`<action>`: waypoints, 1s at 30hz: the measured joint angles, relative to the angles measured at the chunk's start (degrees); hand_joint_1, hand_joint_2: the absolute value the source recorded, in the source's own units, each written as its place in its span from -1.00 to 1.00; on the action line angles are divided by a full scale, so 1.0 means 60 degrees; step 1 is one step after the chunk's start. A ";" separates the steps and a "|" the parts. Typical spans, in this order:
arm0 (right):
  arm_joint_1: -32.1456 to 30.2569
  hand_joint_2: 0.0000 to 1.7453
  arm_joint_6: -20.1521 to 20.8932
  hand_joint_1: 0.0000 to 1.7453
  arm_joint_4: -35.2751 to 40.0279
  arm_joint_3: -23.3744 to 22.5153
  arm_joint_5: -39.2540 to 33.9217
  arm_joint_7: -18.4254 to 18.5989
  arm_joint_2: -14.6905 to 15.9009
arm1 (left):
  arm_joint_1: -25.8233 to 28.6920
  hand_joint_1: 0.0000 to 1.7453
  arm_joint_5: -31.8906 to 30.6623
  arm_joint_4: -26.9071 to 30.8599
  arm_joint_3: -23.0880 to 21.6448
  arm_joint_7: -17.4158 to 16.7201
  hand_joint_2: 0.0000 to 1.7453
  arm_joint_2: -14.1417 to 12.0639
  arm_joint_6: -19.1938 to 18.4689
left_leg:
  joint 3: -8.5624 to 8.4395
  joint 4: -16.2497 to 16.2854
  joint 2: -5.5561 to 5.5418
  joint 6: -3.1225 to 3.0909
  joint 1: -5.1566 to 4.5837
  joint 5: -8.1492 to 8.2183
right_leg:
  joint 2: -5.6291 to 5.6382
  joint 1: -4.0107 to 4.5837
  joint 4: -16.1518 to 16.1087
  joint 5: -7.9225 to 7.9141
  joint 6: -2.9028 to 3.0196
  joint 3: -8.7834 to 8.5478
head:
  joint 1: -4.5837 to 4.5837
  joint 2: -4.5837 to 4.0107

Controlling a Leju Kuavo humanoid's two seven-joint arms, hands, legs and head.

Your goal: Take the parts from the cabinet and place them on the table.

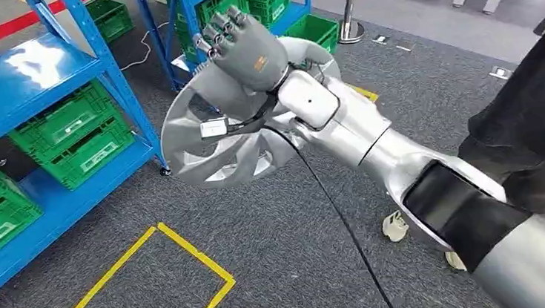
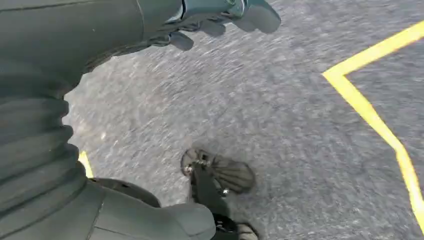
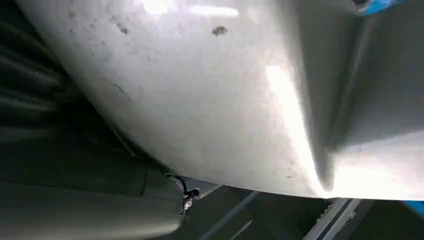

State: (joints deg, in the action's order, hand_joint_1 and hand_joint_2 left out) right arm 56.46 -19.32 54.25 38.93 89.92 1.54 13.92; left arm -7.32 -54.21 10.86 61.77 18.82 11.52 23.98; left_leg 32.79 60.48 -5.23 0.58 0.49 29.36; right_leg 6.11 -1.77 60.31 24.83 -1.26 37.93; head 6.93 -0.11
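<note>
Silver wheel-shaped part point(image 1: 212, 140) held aloft by right hand point(image 1: 241, 46), fingers curled over rim, clear of blue cabinet point(image 1: 33, 85). Part already out; carry to table judged step in hand. Table not seen. Grip to be kept firm and part level, swung clear of person point(image 1: 542, 123) close on right. Left hand point(image 2: 220, 15) hung over carpet, fingers apart, nothing held.
</note>
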 joint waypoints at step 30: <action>0.0333 1.00 0.0722 1.00 -0.0175 -0.1057 0.0000 -0.0161 0.0787 | 0.0293 -1.00 0.0091 0.0011 0.0007 -0.0448 1.00 0.0015 0.0703 | 0.0006 -0.0051 -0.0083 -0.0278 -0.0087 -0.0079 | 0.0030 -0.0036 -0.0088 -0.0057 0.0041 -0.0050 | 0.0437 0.0000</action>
State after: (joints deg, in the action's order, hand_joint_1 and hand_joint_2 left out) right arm 58.46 -14.99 53.20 32.59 89.92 0.57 18.64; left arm -5.56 -53.66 10.93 61.81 16.13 11.61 28.20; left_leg 32.83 60.18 -5.73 -1.09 -0.03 28.89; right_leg 6.29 -1.98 59.78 24.49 -1.01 37.63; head 9.55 -0.11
